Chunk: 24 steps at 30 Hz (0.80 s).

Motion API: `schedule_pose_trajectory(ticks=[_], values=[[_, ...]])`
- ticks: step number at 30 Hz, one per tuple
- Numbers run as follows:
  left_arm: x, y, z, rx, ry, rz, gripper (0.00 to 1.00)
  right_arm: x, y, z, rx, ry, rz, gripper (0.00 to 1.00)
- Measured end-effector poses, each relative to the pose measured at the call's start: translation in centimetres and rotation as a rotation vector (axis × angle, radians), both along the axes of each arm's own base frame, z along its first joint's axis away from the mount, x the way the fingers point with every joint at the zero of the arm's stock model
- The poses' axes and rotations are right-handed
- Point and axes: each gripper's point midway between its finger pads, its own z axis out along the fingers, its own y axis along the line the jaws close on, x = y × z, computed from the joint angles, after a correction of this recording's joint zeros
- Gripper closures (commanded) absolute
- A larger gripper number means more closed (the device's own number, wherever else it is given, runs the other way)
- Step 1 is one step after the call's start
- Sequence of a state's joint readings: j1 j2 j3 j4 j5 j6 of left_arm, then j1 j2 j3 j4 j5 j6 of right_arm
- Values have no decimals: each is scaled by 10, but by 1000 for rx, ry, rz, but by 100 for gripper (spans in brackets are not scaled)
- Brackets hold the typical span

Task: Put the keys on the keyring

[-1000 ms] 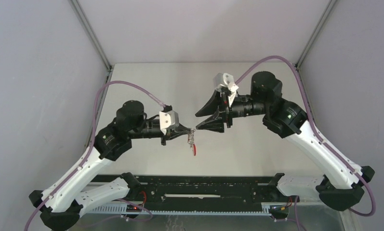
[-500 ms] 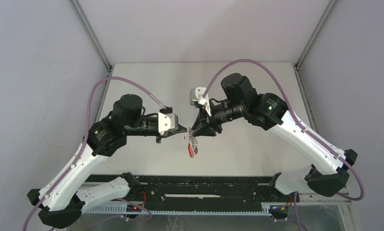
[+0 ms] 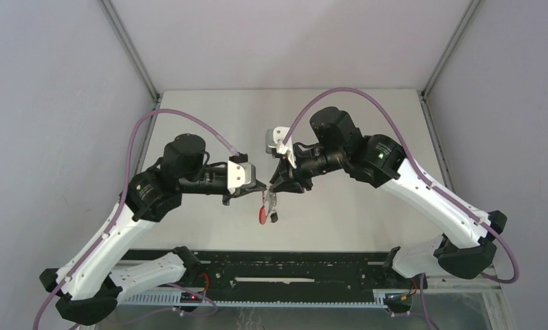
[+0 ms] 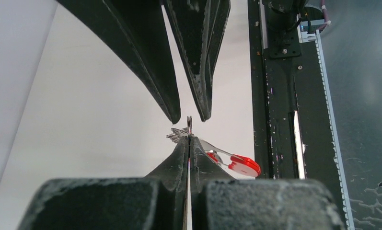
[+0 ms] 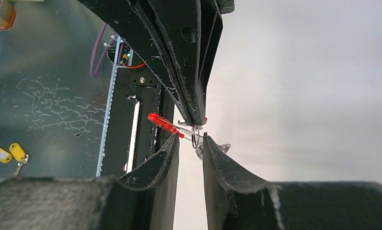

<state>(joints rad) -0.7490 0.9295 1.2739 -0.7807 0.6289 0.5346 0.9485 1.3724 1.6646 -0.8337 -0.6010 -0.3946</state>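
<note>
My left gripper [image 3: 262, 187] is shut on the keyring [image 4: 189, 122]. A thin silver loop of the ring stands up from its tips, and small metal loops [image 4: 177, 134] show beside them. The whole bunch is held above the table. A key with a red oblong tag [image 3: 262, 215] hangs below; the tag also shows in the left wrist view [image 4: 245, 164] and the right wrist view [image 5: 165, 124]. My right gripper [image 3: 274, 187] is open, tip to tip with the left, and its fingertips [image 5: 209, 143] stand on either side of the silver loop [image 5: 194, 136]. The black-headed key hangs beside the red tag.
The black rail [image 3: 291, 265] with the arm bases runs along the near edge. In the right wrist view, two keys with yellow tags [image 5: 6, 154] lie on the dark floor below the table. Grey walls close in the table [image 3: 367, 124] on three sides.
The right arm has swung in from the right and narrowed its wide-open jaws around the loop held by the left gripper. The hanging red tag has swung slightly left.
</note>
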Motion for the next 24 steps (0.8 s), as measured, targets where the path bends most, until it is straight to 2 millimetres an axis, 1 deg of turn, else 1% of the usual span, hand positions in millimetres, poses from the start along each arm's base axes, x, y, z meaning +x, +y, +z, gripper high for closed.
schedule_pose_trajectory(ticks=[3,4,6,9,13,14,15,16,18,21,24], values=[[-1,0,0,-1,1,-3,100,1,4,-4,-10,-1,2,69],[0,0,0,-1,1,-2,100,2,6,-7,-16,0,2,70],[-1,0,0,-1,1,-3,100,2,8,-9,-22,1,3,81],[-1,0,0,0,3,-2,100,4,10,-12,-31,-5,2,99],[0,1,0,0,5,3,99,4,10,-13,-35,-11,-2,100],[0,1,0,0,5,3,91,4,10,-13,-36,-13,-4,100],[0,1,0,0,5,3,77,4,10,-13,-36,-14,-6,100],[0,1,0,0,5,4,68,5,10,-13,-36,-18,-10,100],[1,1,1,-4,-4,2,63,6,10,-12,-34,-26,-20,100],[0,2,5,-13,-29,-3,60,8,8,-10,-8,-33,-32,100],[-2,5,11,-24,-75,-10,57,7,2,-7,44,-3,-34,100]])
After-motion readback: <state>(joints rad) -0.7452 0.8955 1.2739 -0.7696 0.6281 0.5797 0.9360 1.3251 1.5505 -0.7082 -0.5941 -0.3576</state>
